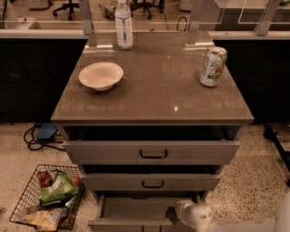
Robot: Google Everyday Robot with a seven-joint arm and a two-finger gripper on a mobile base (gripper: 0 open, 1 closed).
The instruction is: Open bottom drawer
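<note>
**Floor level, 6 o'clock.** The bottom drawer (131, 209) is standing pulled out from the cabinet at the lower edge of the view, showing a plain grey tray. Its front is running along the frame's bottom edge. The gripper (184, 210) is sitting at 5 o'clock, at the right front corner of that drawer, on a white arm (253, 224) coming in from the lower right. Whether the gripper is spread or pressed together cannot be told.

**Floor, 8 o'clock.** A wire basket (19, 204) is resting on the speckled floor (258, 190) just beside the cabinet, holding snack packets. Further back at 9 o'clock, a black cable (31, 138) is lying coiled by a blue object.

**Cabinet front.** The middle drawer (190, 182) and the top drawer (195, 152) are both sitting slightly pulled out, each showing a black bar handle.

**Surface.** The grey-brown countertop (163, 95) is reflecting ceiling lights. A cream bowl (100, 75) is sitting at 10 o'clock, a can (213, 67) is standing at 2 o'clock, and a bottle (123, 25) is standing at 12 o'clock near the far edge. All three are well apart.

**Room.** Dark cabinets are flanking both sides. Chair bases (68, 8) are showing beyond.
</note>
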